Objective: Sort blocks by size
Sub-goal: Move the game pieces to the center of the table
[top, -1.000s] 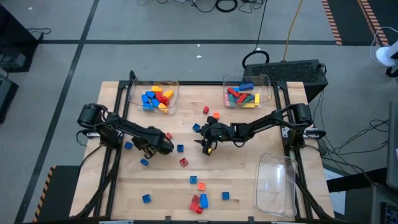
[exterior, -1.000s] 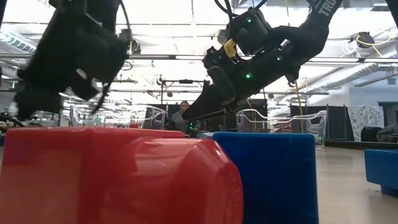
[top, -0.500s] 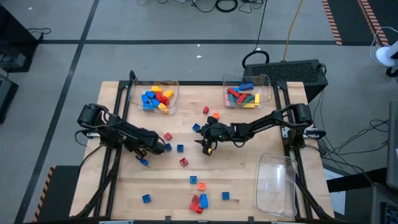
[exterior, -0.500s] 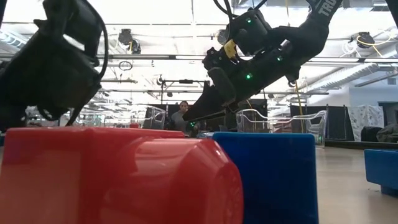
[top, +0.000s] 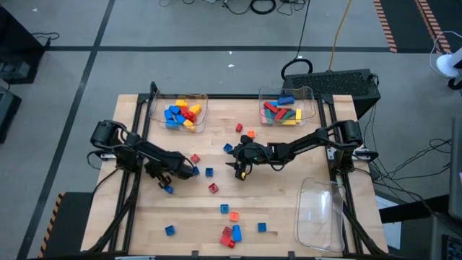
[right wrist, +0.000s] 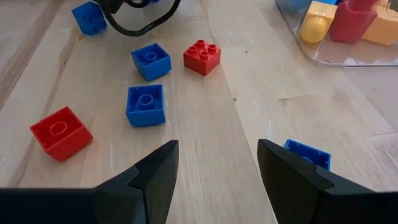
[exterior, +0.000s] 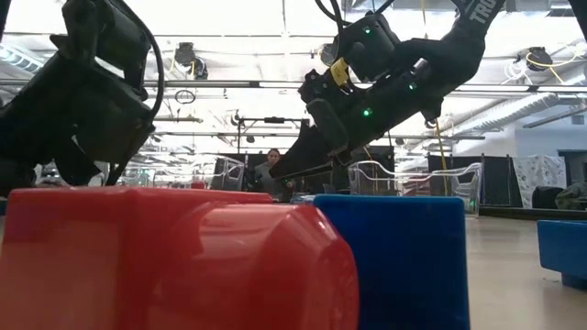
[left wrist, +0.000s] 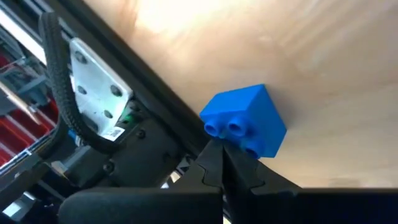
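- The left gripper (top: 189,172) sits at about 9 o'clock on the wooden table (top: 289,217); its fingers are pressed together with nothing between them, and in the left wrist view a small blue brick (left wrist: 245,121) lies on the wood right at their tips, studs facing the fingers.
- The right gripper (top: 238,170) hovers near the table's middle with its fingers (right wrist: 149,180) spread apart and empty; another blue brick (right wrist: 306,154) lies just beyond one fingertip.
- Sorted blocks already fill two clear trays at 12 o'clock: the left tray (top: 154,108) holds short blue, yellow and red pieces, the right tray (top: 312,97) holds longer red, green, yellow and blue bars.
- Loose blocks remain scattered: a red two-by-two brick (right wrist: 201,56) and two upside-down blue two-by-two bricks (right wrist: 145,104) near the centre, a red-and-blue cluster (top: 231,235) at 6 o'clock.
- A third clear tray (top: 321,217) lies at about 4 o'clock, apparently empty.
- Handling, as a judgement: these bricks look light, rigid and smooth, so they probably skid or tip when nudged. The flat opposite side walls seem the surest hold, with fingers squared to them and dropped low; pinching across studs or corners risks the piece squirting out.
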Controlling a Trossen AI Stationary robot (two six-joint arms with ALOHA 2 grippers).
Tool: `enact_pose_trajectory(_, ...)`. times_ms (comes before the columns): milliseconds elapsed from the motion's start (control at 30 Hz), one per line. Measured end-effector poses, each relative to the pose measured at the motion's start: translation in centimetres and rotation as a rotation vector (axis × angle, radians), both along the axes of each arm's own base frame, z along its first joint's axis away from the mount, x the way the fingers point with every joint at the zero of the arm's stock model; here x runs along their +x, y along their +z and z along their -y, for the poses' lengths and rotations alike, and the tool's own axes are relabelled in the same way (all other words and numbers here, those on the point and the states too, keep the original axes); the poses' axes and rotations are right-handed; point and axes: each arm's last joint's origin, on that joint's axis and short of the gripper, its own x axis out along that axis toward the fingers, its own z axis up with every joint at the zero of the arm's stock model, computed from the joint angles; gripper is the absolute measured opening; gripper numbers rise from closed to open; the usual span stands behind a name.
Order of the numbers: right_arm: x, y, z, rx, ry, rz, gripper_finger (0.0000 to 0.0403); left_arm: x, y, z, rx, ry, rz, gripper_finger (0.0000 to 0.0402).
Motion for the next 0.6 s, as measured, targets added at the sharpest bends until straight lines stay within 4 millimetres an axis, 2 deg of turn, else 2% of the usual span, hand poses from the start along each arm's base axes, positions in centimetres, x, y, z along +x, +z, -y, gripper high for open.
enact_pose_trajectory(200, 0.0, 0.0, 0.0, 0.000, 0.000, 0.000, 0.0208, 1.8, 0.9, -0.1, 0.004, -0.038, 0.078, 0.0002)
enact_pose_trajectory(600, 0.0, 0.0, 0.0, -0.001, 0.001, 0.000, 0.0208, 7.8, 4.6, -0.1, 0.012, -0.224, 0.395, 0.0002)
